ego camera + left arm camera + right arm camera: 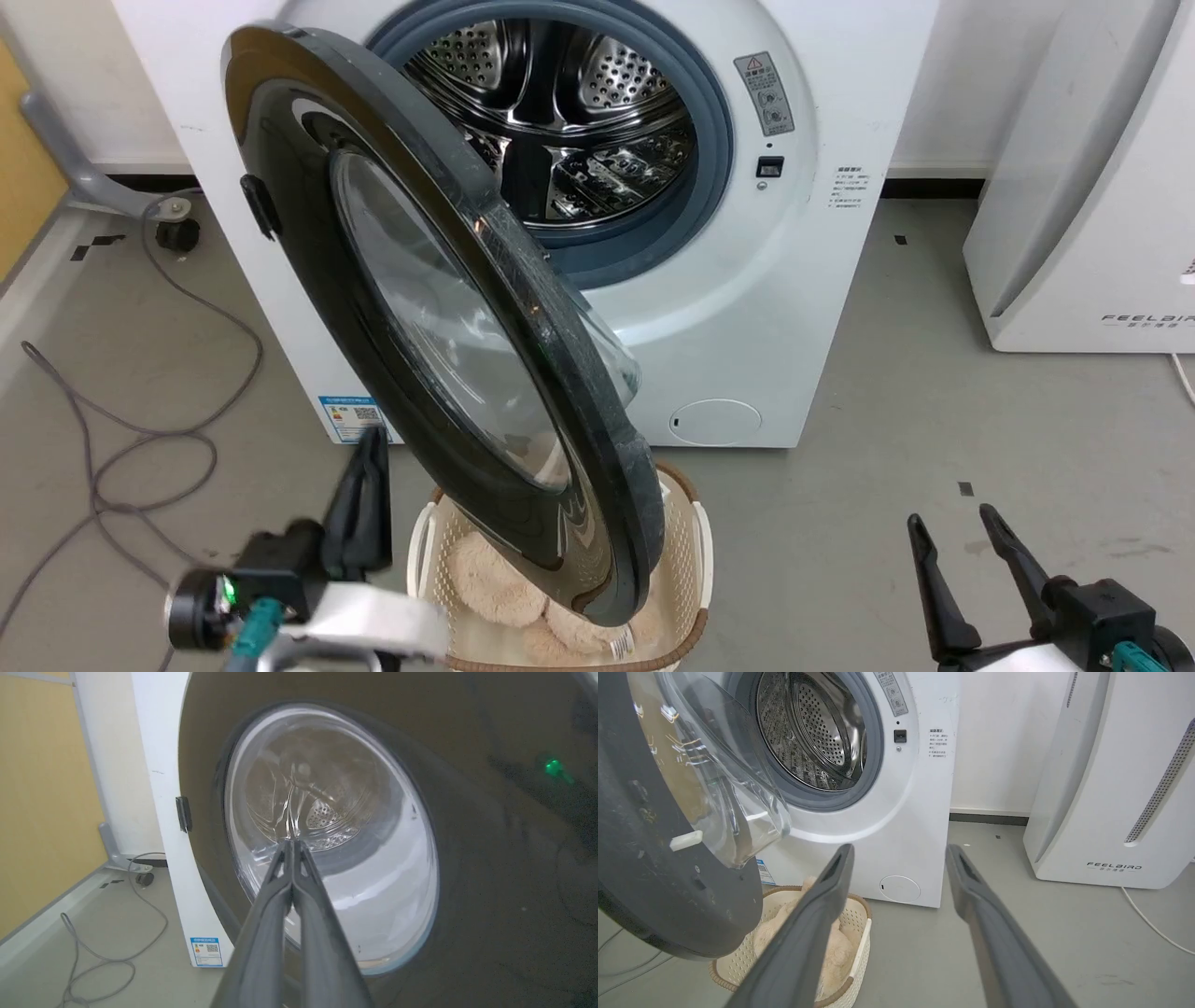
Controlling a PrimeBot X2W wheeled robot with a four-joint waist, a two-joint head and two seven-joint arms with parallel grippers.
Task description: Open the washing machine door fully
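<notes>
Slim left gripper point(292, 842), glossy round door point(490, 882)

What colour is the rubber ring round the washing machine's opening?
The rubber ring is a bluish grey, best seen in the head view.

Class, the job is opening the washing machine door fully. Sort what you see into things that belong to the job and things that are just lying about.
Belongs to the job:
washing machine door, partly open
washing machine
left hand, shut, by the door's glass

Just lying about:
basket of beige fluffy items
white FEELBIRD appliance
grey cable on the floor
</notes>
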